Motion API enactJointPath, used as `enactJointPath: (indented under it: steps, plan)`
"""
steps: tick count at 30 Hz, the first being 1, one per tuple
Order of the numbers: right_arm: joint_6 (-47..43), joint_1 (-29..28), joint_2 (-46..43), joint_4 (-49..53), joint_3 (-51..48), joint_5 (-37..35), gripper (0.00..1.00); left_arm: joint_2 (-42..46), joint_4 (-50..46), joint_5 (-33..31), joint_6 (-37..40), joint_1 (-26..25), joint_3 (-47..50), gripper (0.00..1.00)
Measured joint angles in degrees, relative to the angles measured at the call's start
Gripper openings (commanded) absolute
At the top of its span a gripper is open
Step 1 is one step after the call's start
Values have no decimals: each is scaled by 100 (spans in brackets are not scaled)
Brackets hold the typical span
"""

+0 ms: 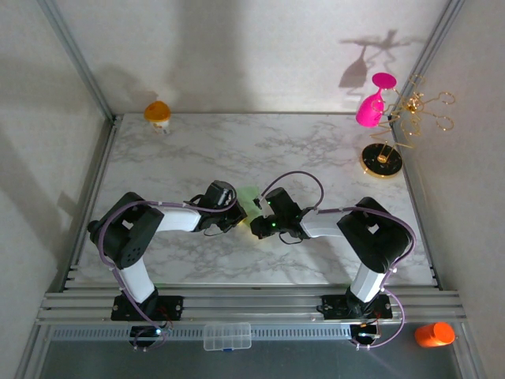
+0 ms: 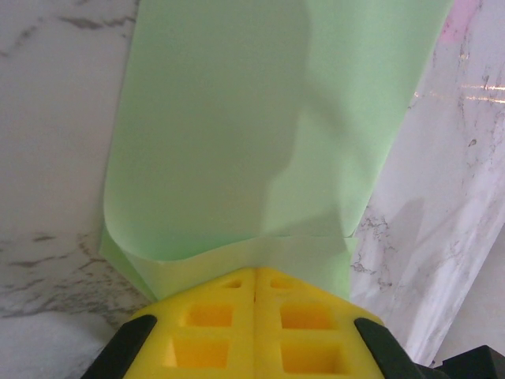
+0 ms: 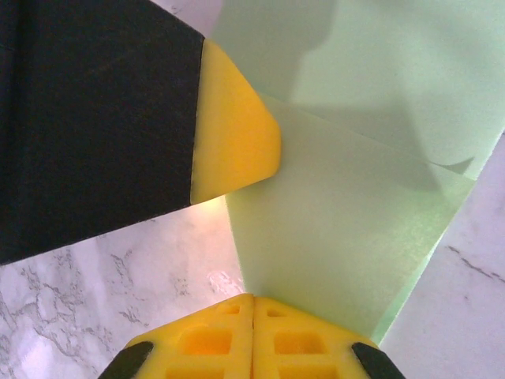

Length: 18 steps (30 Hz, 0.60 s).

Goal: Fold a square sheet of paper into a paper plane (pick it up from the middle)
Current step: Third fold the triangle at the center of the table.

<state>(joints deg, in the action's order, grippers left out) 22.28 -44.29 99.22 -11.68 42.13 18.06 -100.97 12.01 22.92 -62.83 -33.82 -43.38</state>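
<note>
Square sheet of paper (image 1: pixel 251 196) seems pinched by both arms' fingers (image 2: pixel 213 316) above marble table (image 1: pixel 316 150).

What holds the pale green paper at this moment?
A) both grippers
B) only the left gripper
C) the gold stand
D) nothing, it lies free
A: the paper comes out from between the shut jaws of the left gripper and of the right gripper.

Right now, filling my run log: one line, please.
left gripper shut on paper | right gripper shut on paper | paper bent over
</note>
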Motion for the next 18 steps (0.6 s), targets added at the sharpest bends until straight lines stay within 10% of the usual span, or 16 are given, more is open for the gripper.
enactJointPath:
  steps: [18]
  plan:
    - [133,2,-87,505,557,275,10,0,0,0,2,0,0,5]
